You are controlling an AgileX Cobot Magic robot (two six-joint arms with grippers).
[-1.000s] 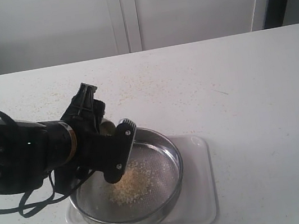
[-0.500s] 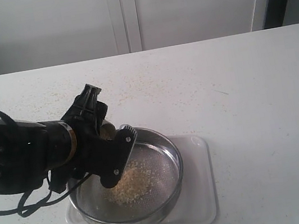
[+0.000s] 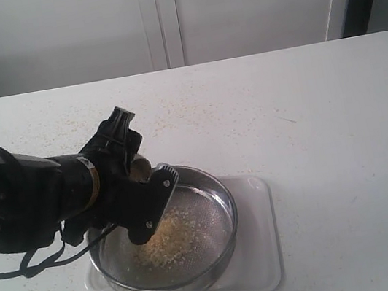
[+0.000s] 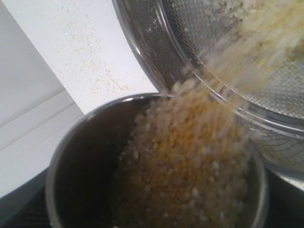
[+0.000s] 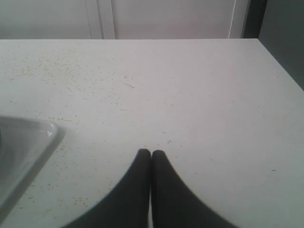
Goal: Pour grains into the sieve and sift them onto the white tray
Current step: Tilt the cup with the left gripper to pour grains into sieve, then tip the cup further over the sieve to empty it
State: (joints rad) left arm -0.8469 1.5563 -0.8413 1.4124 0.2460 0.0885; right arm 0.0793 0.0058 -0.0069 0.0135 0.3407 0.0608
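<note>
My left gripper (image 3: 144, 188) is shut on a small steel cup (image 3: 139, 169), tipped over the far-left rim of the sieve (image 3: 220, 194). In the left wrist view the cup (image 4: 76, 161) is steeply tilted and grains (image 4: 190, 161) slide over its lip into the sieve (image 4: 156, 52). A yellow-beige heap of grains (image 3: 167, 244) lies on the mesh. The sieve rests on the white tray (image 3: 261, 253). My right gripper (image 5: 151, 153) is shut with nothing in it, low over the bare table to the right of the tray corner (image 5: 28, 137); the exterior view does not show it.
Loose grains are scattered over the white table (image 3: 308, 120), mostly on the left and in front of the tray. A white cabinet wall (image 3: 159, 18) stands behind the table's far edge. The black left arm (image 3: 19, 206) and its cable cover the table's left part.
The left wrist has rolled a little further and the cup tips more steeply. The heap in the sieve has grown slightly.
</note>
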